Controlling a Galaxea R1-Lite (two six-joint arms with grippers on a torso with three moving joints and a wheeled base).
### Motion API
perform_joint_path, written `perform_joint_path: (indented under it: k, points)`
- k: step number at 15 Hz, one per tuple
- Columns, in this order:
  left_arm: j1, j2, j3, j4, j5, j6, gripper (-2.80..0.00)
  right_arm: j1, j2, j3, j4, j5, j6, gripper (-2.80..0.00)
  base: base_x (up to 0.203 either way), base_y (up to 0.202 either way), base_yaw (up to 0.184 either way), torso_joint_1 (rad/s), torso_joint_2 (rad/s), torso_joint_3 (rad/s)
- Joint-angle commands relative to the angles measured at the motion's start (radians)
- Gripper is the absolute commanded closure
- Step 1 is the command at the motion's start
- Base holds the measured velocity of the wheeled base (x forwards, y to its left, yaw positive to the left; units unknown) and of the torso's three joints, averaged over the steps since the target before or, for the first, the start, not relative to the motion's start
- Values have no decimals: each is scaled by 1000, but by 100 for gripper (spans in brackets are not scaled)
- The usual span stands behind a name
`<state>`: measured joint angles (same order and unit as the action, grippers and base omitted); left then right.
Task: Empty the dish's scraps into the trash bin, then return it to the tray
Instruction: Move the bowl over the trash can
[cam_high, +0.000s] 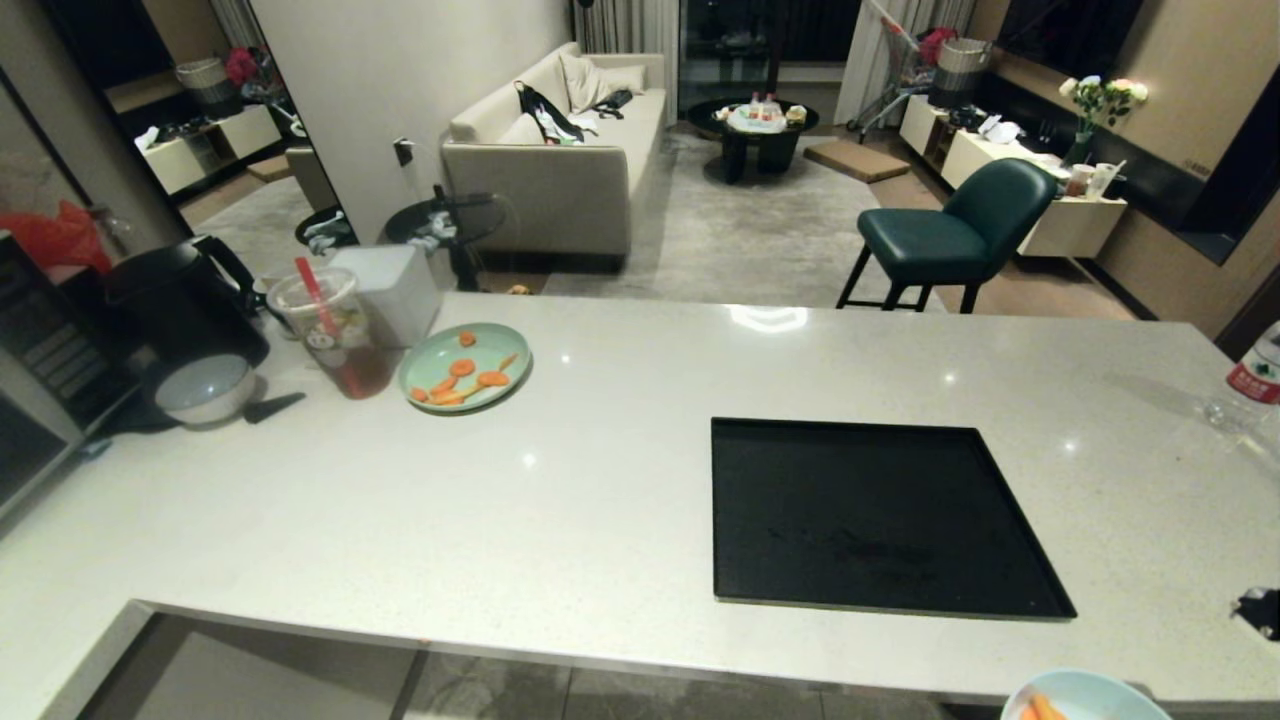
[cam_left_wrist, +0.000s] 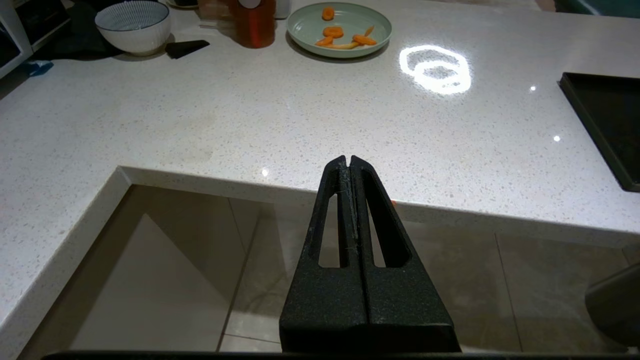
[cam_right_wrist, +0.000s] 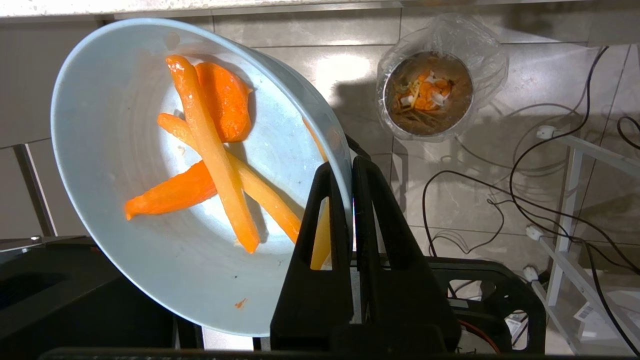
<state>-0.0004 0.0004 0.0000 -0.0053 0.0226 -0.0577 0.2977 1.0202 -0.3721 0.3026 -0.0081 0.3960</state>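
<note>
My right gripper (cam_right_wrist: 347, 167) is shut on the rim of the pale blue dish (cam_right_wrist: 125, 240), one finger inside and one outside. The dish hangs off the counter's near edge, above the floor, and shows at the bottom right of the head view (cam_high: 1085, 697). Orange carrot sticks and chunks, the scraps (cam_right_wrist: 215, 160), lie in it. The trash bin (cam_right_wrist: 427, 95), lined with a clear bag, stands on the floor beyond the dish and holds carrot bits. The black tray (cam_high: 880, 520) lies bare on the counter. My left gripper (cam_left_wrist: 348, 161) is shut and parked higher than the counter's edge.
A mint-green plate (cam_high: 465, 367) with carrot slices, an iced drink cup (cam_high: 335, 335), a white-grey bowl (cam_high: 205, 390) and a black kettle (cam_high: 185, 300) stand at the counter's far left. A bottle (cam_high: 1255, 380) stands at the right edge. Cables (cam_right_wrist: 525, 190) trail over the floor near the bin.
</note>
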Motion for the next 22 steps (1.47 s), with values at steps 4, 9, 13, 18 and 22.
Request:
perform_joint_path:
  k: [4,9,13,18,22]
  points:
    - [0,1,0,-1,0,-1,0,-3,9,9,1,0,3,0,0,0,0,0,0,0]
    - [0,1,0,-1,0,-1,0,-8,11,19,-1,2,1,0,0,0,0,0,0,0]
    - [-1,1,0,-1,0,-1,0,-10,10,21,0,2,2,0,0,0,0,0,0,0]
    - [0,1,0,-1,0,-1,0,-9,11,22,1,2,1,0,0,0,0,0,0,0]
    - [0,1,0,-1,0,-1,0,-9,11,27,0,2,1,0,0,0,0,0,0,0]
